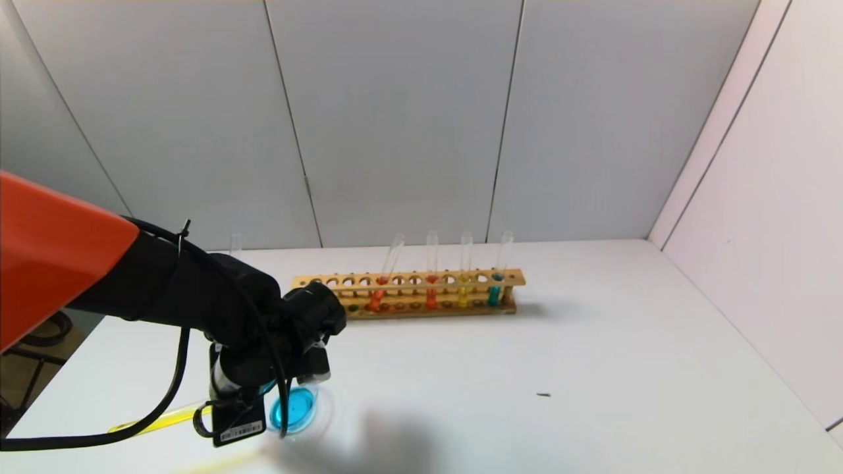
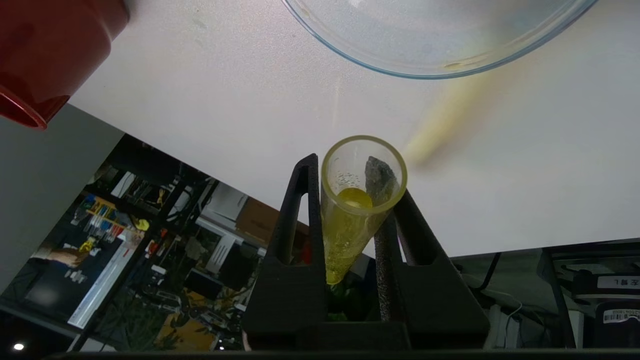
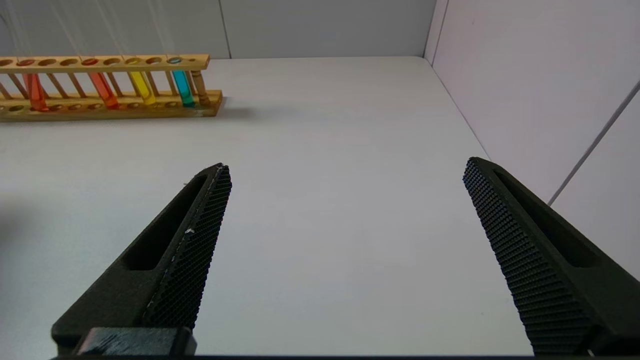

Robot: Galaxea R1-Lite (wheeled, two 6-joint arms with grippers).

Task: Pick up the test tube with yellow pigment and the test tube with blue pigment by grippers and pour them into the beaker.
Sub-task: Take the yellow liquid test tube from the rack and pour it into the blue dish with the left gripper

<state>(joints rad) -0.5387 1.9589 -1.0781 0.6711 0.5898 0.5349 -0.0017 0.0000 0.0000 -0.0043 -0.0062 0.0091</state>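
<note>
One left end effector (image 2: 350, 200) grips the yellow tube (image 2: 357, 205), seemingly tilted near the beaker (image 2: 430, 55).

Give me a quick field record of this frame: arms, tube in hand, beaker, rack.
left gripper: shut on the test tube with yellow pigment, near the table's front left
tube tilt: lying near horizontal, some yellow liquid inside
beaker: beside the left gripper, holds blue liquid
right gripper: open, holding nothing, over bare table
wooden rack: at the back, four tubes standing (two orange-red, one yellow, one teal)
red cup: near the beaker, contents not visible
</note>
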